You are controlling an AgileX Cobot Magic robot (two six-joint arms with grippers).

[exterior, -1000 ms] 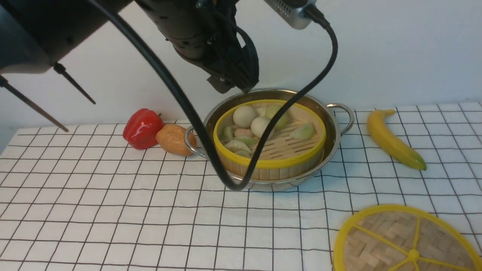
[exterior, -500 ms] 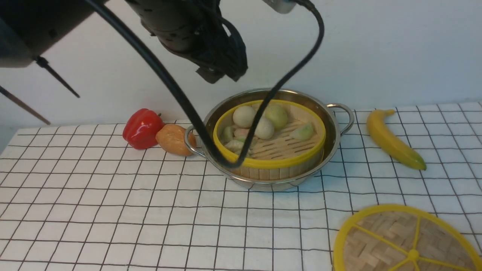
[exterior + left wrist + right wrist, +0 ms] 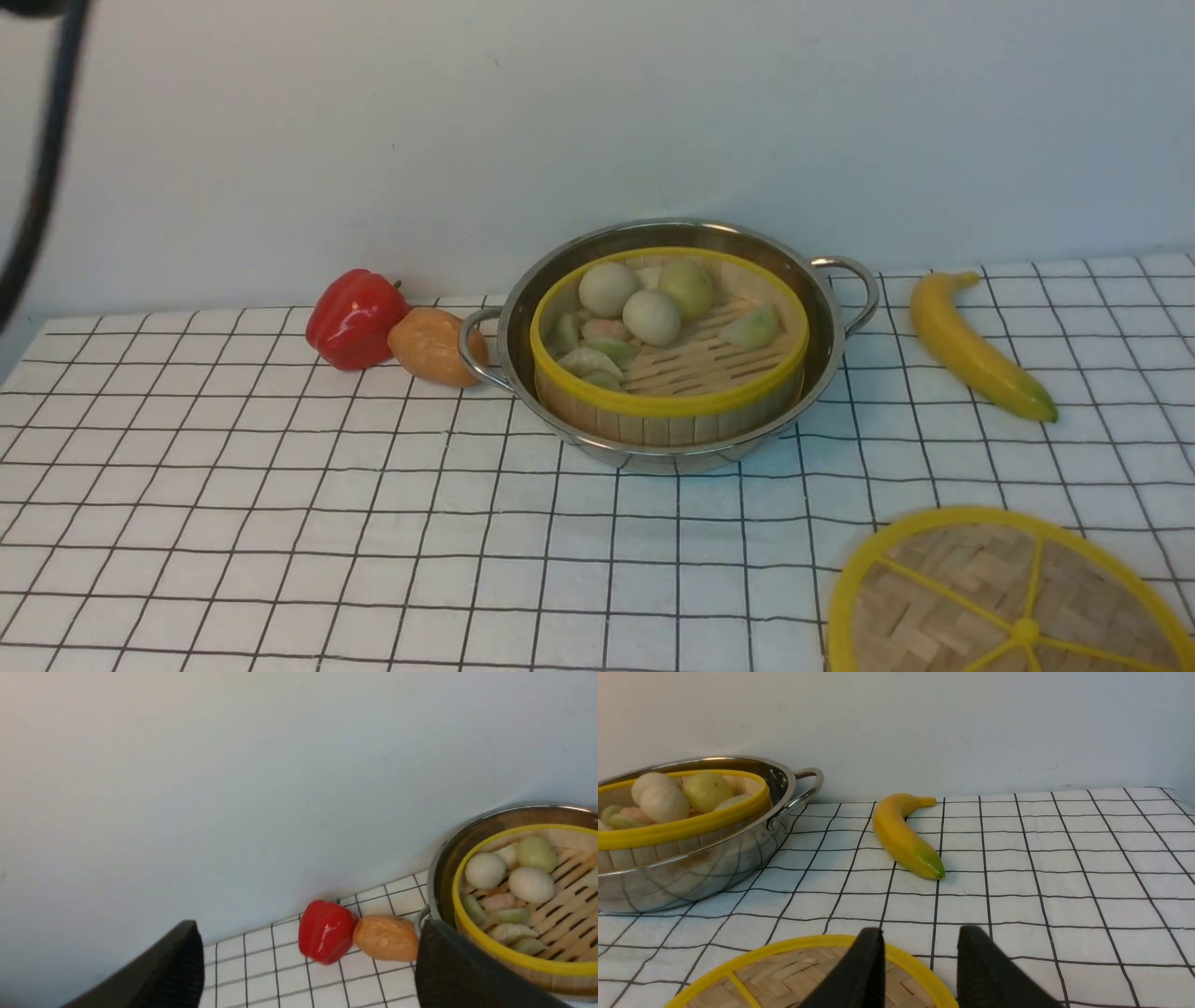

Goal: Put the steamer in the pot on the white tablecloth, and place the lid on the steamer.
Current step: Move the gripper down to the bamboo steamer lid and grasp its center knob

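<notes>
The steamer [image 3: 667, 403], a bamboo basket with buns and dumplings on its slats, sits inside the shiny steel pot [image 3: 826, 345] at the back of the white tablecloth [image 3: 280, 523]. The woven lid [image 3: 971, 579] lies flat at the front right corner, apart from the pot. My left gripper [image 3: 307, 926] is open and empty, up and to the left of the pot [image 3: 441, 868] and steamer [image 3: 533, 963]. My right gripper [image 3: 920, 933] is open well above the table, on the near side of the lid [image 3: 784, 970], nothing between its fingers. Neither gripper shows in the front view.
A red pepper [image 3: 353, 317] and an orange-brown toy food [image 3: 431, 347] lie by the pot's left handle. A banana [image 3: 971, 350] lies to the pot's right, between the pot and the cloth's right edge. A wall stands close behind the pot.
My left arm, which hung over the pot, has risen and pulled away to the left, out of the front view. The steamer stays in the pot.
</notes>
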